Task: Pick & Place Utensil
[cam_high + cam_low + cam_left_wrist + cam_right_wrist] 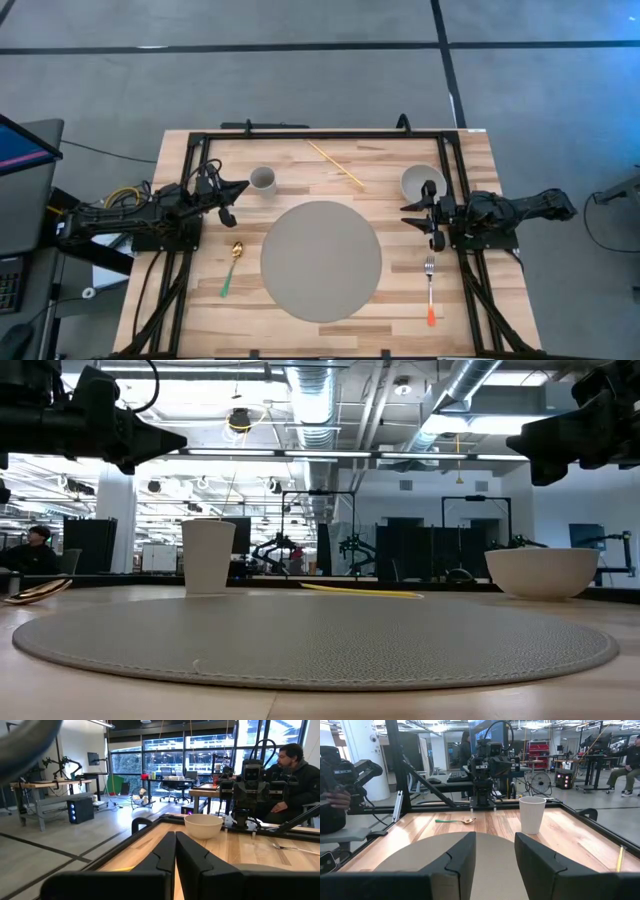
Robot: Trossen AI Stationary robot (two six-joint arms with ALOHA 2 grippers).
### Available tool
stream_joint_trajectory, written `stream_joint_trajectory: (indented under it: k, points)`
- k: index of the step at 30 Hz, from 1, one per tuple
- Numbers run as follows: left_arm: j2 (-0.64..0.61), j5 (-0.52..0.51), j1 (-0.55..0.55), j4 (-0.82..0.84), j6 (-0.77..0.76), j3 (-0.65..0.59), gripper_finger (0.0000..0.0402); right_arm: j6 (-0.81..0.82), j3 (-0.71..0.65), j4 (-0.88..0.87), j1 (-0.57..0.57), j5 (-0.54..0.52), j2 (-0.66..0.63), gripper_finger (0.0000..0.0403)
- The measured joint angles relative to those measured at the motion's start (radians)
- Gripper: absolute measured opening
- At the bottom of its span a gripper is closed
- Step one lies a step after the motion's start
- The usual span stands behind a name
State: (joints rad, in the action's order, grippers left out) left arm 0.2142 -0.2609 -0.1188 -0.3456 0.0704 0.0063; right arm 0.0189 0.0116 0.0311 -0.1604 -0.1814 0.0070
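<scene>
High view: left jaws (232,200) closed and empty, right jaws (425,224) parted and empty; both well clear of orange-handled metal fork (430,290) by the near bench edge.

A mat (321,261) lies mid-table (470,150); a spoon (232,266) to its left, a fork (430,289) to its right; behind it a cup (263,181) at left, chopsticks (335,165) centre, a bowl (422,183) at right.
</scene>
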Motion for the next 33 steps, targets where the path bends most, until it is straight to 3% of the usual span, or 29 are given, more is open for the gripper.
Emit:
stream_joint_trajectory:
  k: [33]
  points:
    - [0.0, -0.004, 0.0, -0.055, 0.053, 0.0, 0.0011, 0.0, 0.0, 0.0, 0.0, 0.0, 0.0, 0.013]
